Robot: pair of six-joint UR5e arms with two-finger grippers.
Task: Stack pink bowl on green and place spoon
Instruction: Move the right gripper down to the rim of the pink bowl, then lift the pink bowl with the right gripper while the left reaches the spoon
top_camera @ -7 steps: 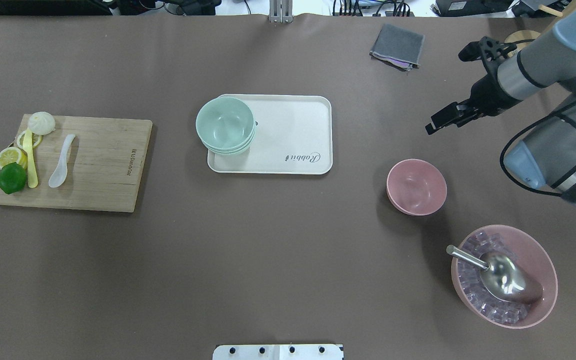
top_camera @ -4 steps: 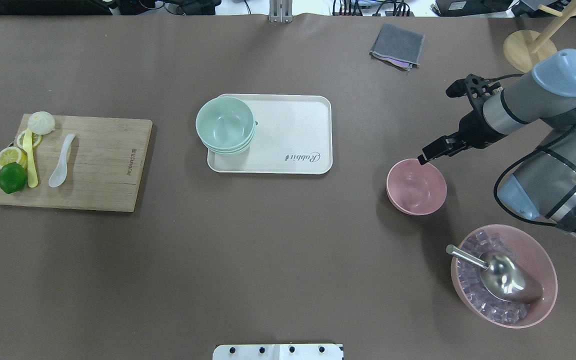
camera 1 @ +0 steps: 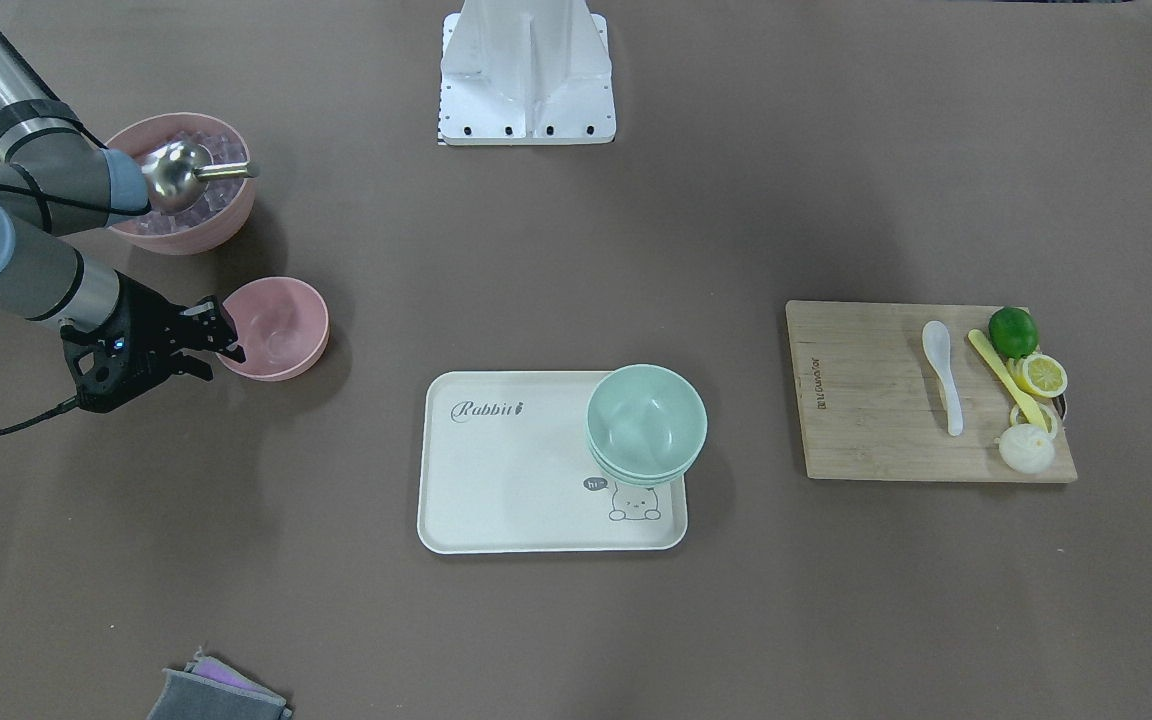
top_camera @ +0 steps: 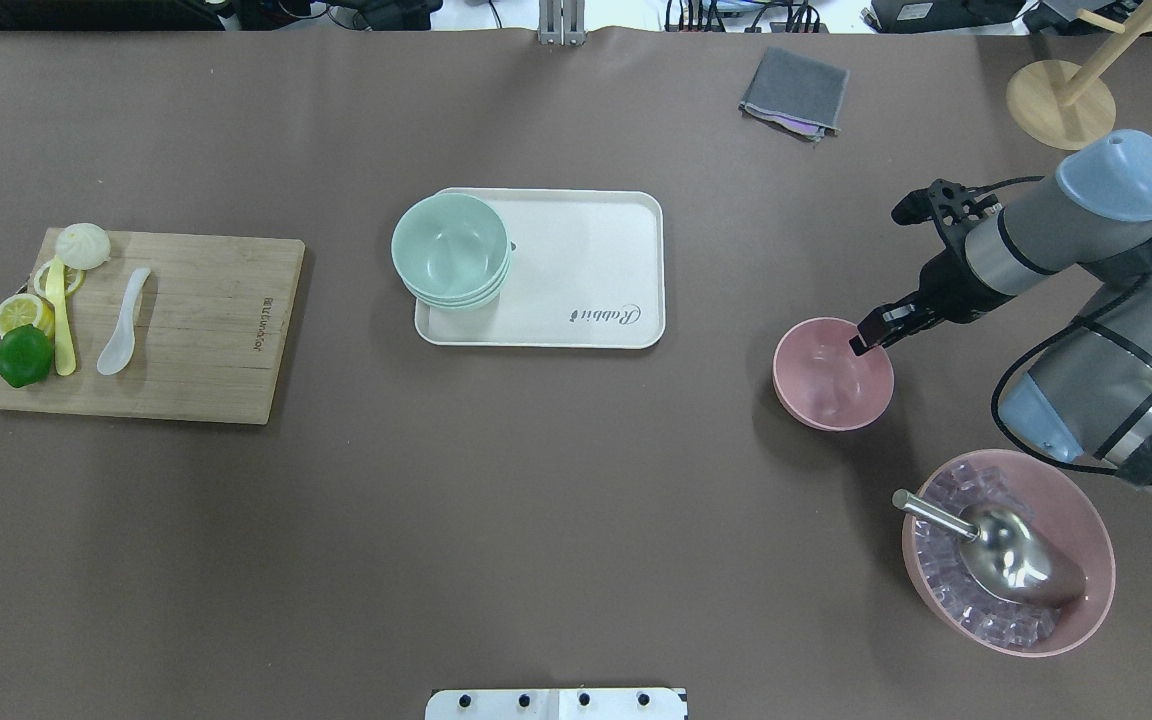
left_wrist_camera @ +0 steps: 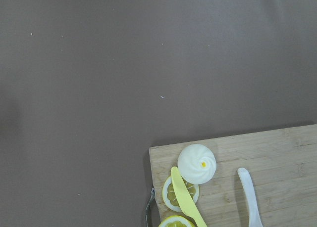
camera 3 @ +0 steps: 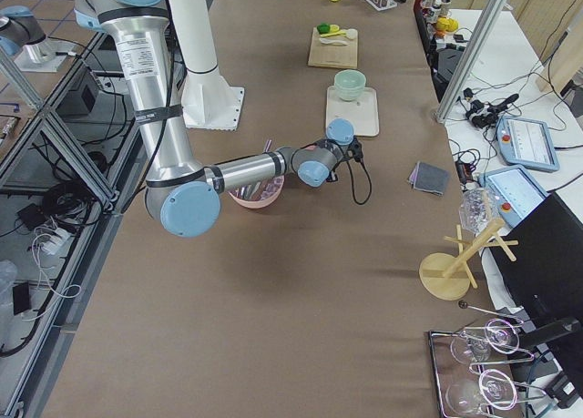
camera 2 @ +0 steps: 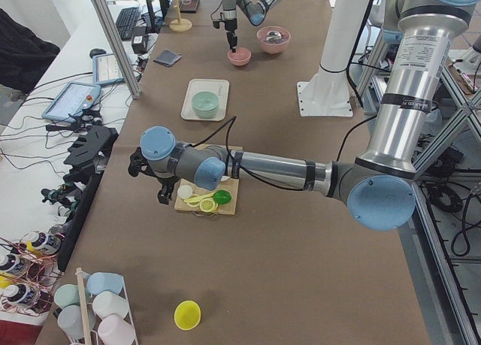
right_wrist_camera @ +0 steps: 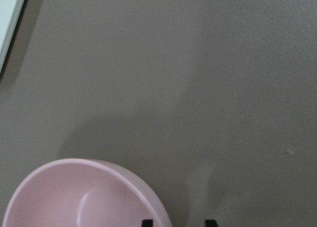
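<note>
The small smooth pink bowl stands on the table at the right, also in the front view and the right wrist view. My right gripper is open at the bowl's far right rim, with one fingertip over the rim and the other outside it. The stack of mint-green bowls sits on the left end of a cream tray. The white spoon lies on a wooden cutting board at the left. My left gripper hovers by that board's end; I cannot tell whether it is open or shut.
A larger pink bowl with ice cubes and a metal scoop stands near the right arm. A lime, lemon slices, a bun and a yellow utensil share the board. A grey cloth and a wooden stand are at the back right.
My right gripper has come down and toward the pink bowl, from above the table behind it to the bowl's rim. Nothing else has moved.
</note>
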